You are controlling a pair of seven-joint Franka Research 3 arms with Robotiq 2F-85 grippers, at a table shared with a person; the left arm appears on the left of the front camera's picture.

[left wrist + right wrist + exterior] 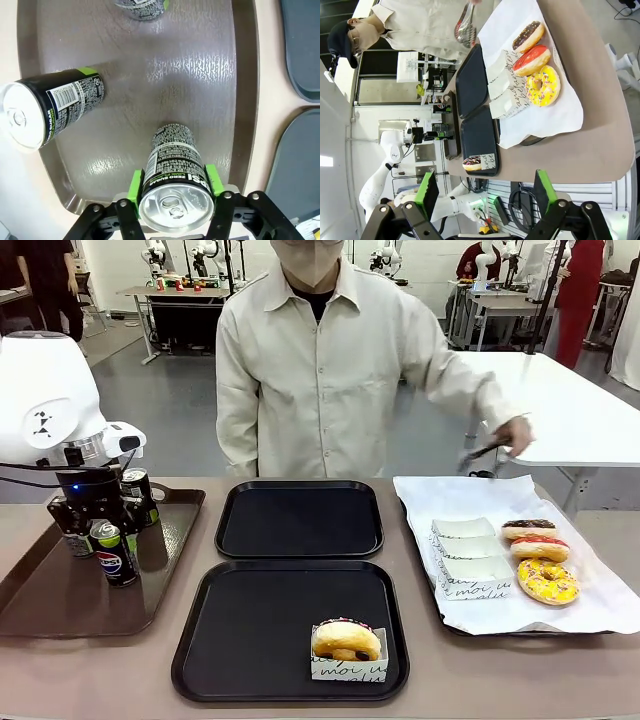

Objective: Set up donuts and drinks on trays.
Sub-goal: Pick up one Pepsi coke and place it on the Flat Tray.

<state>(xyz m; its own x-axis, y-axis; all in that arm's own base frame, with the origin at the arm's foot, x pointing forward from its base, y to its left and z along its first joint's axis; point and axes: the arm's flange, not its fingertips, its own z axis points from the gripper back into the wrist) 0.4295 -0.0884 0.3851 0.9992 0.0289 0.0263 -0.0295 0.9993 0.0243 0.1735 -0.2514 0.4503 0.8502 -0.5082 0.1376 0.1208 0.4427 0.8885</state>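
Observation:
My left gripper (174,184) stands over the brown tray (40,590), its green pads pressed to both sides of a dark Pepsi can (172,165) that stands upright on the tray (115,552). Two more cans (50,107) stand nearby on the same tray (137,488). Two black trays lie in the middle: the far one (300,488) is bare, the near one (200,640) holds a boxed chocolate-sprinkled donut (346,640). Three donuts (545,580) lie on the white paper at the right (542,86). My right gripper (486,195) hangs open off the table's right end, holding nothing.
The person stands at the far side, one hand holding metal tongs (480,453) above the paper-lined tray (500,495). Folded white paper boxes (470,560) lie beside the donuts. The brown tray's raised rim (245,100) runs close to the gripped can.

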